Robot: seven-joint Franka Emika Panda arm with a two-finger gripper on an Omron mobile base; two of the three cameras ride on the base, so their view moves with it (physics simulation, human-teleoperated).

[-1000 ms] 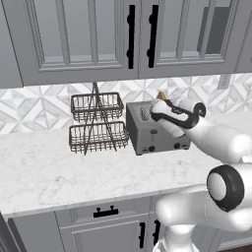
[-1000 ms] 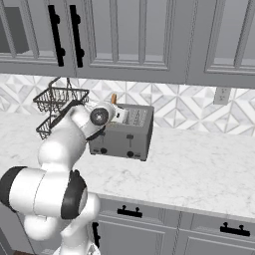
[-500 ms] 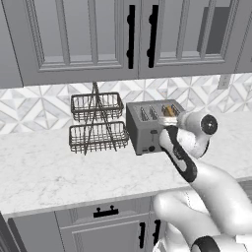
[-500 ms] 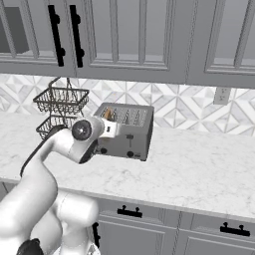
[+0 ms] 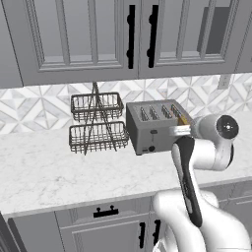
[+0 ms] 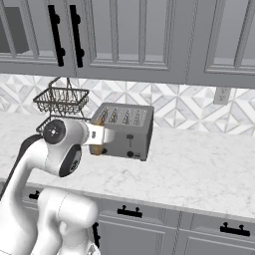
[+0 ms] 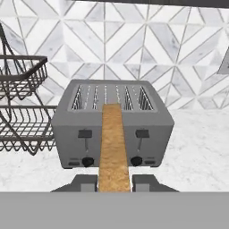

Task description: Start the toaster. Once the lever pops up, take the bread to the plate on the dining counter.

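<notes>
My gripper is closed on the bread, one slice held edge-on between the two fingertips; its long axis runs toward 12 o'clock in the hand view, straight away from me. From left to right, that view shows one two-tier wire basket at 9 o'clock, then one toaster at 12 o'clock, beyond the slice's far end, with four empty slots, two levers and two knobs. I judge carrying the slice away from the toaster to be the step in hand.
</notes>
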